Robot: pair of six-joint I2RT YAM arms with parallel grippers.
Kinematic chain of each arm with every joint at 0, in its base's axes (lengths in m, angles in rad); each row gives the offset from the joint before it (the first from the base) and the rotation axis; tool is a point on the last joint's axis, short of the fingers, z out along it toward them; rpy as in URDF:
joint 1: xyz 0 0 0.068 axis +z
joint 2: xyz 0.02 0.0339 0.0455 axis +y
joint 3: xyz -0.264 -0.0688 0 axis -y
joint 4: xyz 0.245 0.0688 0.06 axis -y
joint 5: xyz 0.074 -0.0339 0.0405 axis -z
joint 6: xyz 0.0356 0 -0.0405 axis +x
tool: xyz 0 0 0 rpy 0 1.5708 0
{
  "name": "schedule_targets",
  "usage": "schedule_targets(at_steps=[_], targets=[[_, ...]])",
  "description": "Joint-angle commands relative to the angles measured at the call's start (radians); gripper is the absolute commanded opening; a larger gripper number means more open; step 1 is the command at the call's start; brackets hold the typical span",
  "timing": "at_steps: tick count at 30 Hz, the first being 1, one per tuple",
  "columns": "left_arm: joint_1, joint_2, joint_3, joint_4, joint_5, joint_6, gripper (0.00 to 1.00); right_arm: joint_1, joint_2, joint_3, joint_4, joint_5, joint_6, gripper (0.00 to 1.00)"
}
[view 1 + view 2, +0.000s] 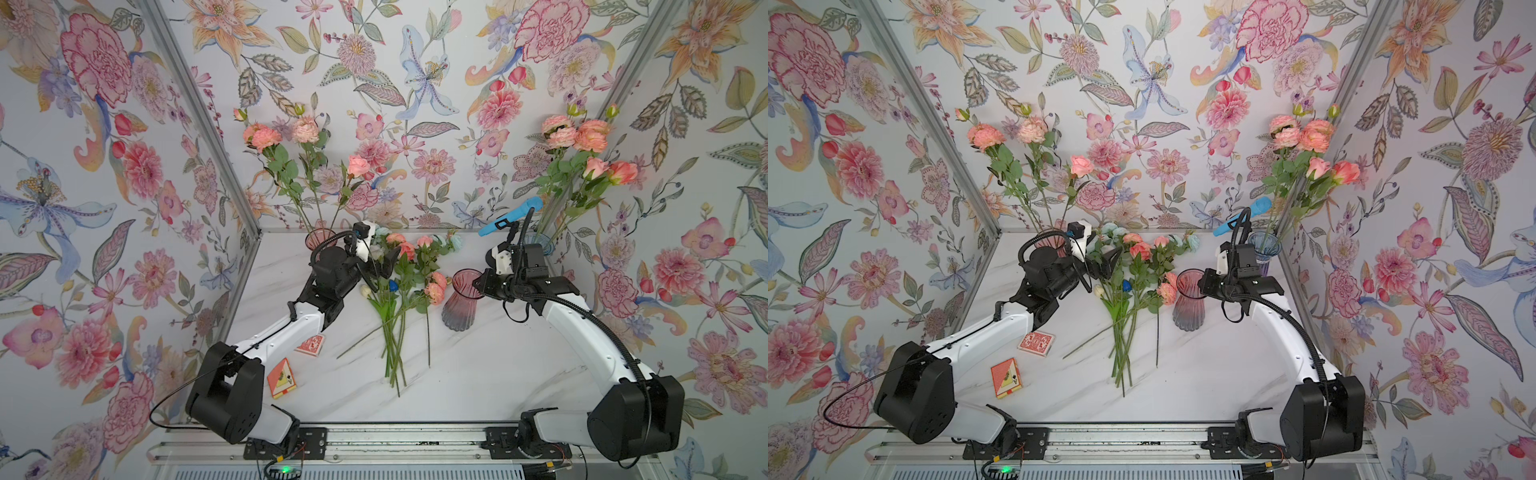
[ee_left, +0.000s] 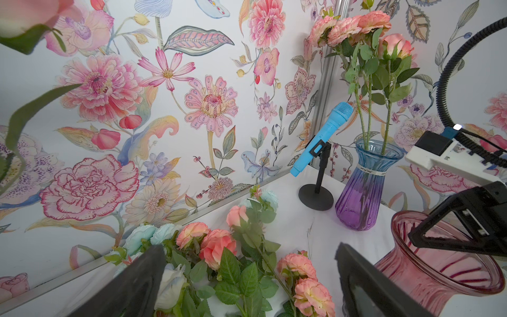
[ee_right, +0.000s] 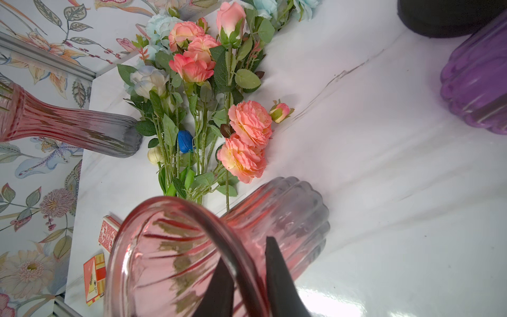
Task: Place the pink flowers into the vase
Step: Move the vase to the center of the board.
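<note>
Right wrist view: right end effector (image 3: 246, 249) straddles the rim of the vase (image 3: 288, 214), one finger inside the glass, one outside. Gap is narrow and it looks pinched on the rim wall. Vase stands upright on the counter (image 1: 498, 374).

Pink flowers (image 1: 435, 291) lie flat on the counter in a loose bunch w/ white + pale blue blooms (image 1: 455, 241). Heads point to the back wall, stems to the front edge. Nearest pink heads are just beside the vase, on its left.

Left end effector (image 1: 384, 259) is over the head end of the bunch, spread as wide as it goes, nothing held. Left wrist view shows both fingers (image 2: 131, 288) w/ blooms between and below them; can't tell if they touch.

Back right corner: blue-purple vase (image 2: 365, 192) w/ its own pink stems, toy mic (image 2: 321, 140) on a stand just beside it. Back left corner: second pink vase (image 1: 320, 239), also w/ stems. Two card packs (image 1: 309, 344) lie near the left arm, apart from the bunch.
</note>
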Motion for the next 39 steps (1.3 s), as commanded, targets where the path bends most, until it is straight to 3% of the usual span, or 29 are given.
schedule_targets(at_steps=[1,10,25,32,39], targets=[[-0.013,0.007,0.015,-0.017,-0.018,0.027,1.0,0.026,0.031,0.027,-0.003,0.002,0.009,0.11],[-0.012,0.009,0.017,-0.023,-0.023,0.029,1.0,0.058,0.068,0.057,-0.016,-0.006,0.012,0.15],[-0.013,0.014,0.016,-0.031,-0.03,0.029,1.0,0.058,0.091,0.105,-0.039,-0.004,-0.002,0.33],[-0.013,0.025,0.028,-0.043,-0.026,0.015,1.0,0.057,0.078,0.115,-0.041,0.005,-0.002,0.44],[-0.01,0.037,0.036,-0.034,0.0,-0.023,1.0,0.052,0.058,0.128,-0.042,0.013,0.002,0.63]])
